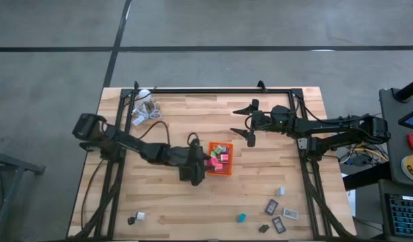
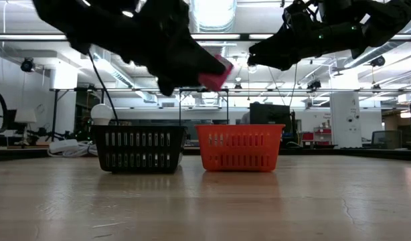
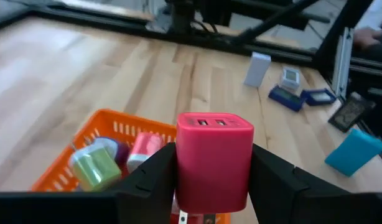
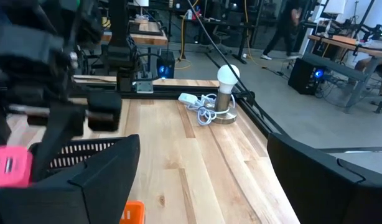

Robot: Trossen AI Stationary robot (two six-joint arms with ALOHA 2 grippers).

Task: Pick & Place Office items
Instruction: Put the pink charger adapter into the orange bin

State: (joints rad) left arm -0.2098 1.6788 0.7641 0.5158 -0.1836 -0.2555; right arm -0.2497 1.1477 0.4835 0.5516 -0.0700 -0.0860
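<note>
My left gripper (image 1: 208,161) reaches in from the table's left and is shut on a pink-red charger block (image 3: 214,162), above the orange tray (image 1: 223,174). In the low view the block (image 2: 215,72) hangs well above both trays. The orange tray (image 3: 110,118) holds a green block (image 3: 97,165) and a pink-white piece (image 3: 144,149). Several small office items (image 1: 280,214) lie loose on the wood near the front right. One more lies at the front left (image 1: 136,217). My right gripper (image 1: 249,124) waits open above the table's far middle, holding nothing. My left gripper pinches the block's two opposite side faces (image 3: 181,168) between its two fingers (image 3: 155,180). The fingers come from the table's left, slanting slightly down. The block is lifted clear over the orange tray, and its end with two slots (image 3: 214,122) points away from the wrist.
A black tray (image 2: 138,148) stands beside the orange one (image 2: 240,147), mostly hidden under my left arm in the high view. A white ball lamp with coiled cable (image 1: 144,101) sits at the far left corner. Dark frame rails (image 1: 213,89) run along the far edge and sides.
</note>
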